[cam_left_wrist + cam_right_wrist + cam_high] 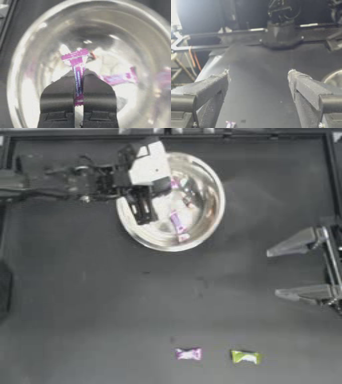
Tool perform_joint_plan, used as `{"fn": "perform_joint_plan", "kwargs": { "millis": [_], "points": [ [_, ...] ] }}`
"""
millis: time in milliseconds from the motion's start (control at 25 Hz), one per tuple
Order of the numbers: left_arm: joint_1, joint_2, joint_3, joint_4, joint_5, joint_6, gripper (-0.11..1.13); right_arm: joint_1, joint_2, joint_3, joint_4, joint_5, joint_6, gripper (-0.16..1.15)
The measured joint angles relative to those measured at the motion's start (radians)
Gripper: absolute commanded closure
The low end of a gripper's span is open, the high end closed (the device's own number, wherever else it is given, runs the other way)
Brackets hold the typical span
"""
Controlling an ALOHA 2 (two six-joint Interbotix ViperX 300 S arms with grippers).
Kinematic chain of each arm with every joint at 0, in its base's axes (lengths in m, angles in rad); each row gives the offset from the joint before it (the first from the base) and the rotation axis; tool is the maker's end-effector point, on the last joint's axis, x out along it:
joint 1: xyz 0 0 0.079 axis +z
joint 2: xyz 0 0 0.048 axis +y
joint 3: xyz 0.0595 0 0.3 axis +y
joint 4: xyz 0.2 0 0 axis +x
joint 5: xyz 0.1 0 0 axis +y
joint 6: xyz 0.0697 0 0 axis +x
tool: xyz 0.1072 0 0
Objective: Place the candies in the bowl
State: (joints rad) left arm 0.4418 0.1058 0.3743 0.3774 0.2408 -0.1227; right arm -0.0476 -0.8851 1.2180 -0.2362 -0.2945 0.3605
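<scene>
The shiny silver bowl (200, 173) stands at the back of the table. My left gripper (144, 218) hangs over the bowl's left half, shut on a pink candy (76, 55) pinched upright between its jaws above the bowl's inside (40, 50). A second pink candy (118, 78) lies on the bowl's bottom, also visible from above (177, 222). Other small bits in the bowl could be sweets or reflections. On the table near the front edge lie a pink candy (188, 354) and a yellow-green candy (245, 357). My right gripper (284, 270) is parked open at the right edge.
The right wrist view looks across the dark table between the open right gripper (258, 73) and shows the front pink candy (230, 124) and a sliver of the bowl (334, 77). A raised frame (174, 135) borders the table's back.
</scene>
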Motion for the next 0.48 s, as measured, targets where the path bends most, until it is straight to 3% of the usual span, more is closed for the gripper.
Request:
{"fn": "perform_joint_plan", "kwargs": {
  "millis": [120,200,280,440,480],
  "points": [
    [0.011,0.041,-0.009,0.000,-0.015,0.000,0.87,-0.005,0.002,-0.002,0.002,-0.002,0.000,-0.01],
    [0.015,0.060,-0.011,-0.002,-0.023,0.000,0.76,-0.005,0.000,-0.002,0.002,-0.002,0.000,-0.01],
    [0.015,0.078,-0.014,0.000,-0.026,0.000,0.56,-0.006,0.000,-0.002,0.002,-0.002,-0.002,-0.01],
    [0.018,0.100,-0.025,0.000,-0.026,-0.003,0.03,-0.006,0.002,-0.002,0.002,-0.002,-0.002,-0.01],
    [0.021,0.100,-0.023,-0.002,-0.026,-0.005,-0.05,-0.006,0.002,-0.002,0.002,-0.002,-0.002,-0.01]
  ]
}}
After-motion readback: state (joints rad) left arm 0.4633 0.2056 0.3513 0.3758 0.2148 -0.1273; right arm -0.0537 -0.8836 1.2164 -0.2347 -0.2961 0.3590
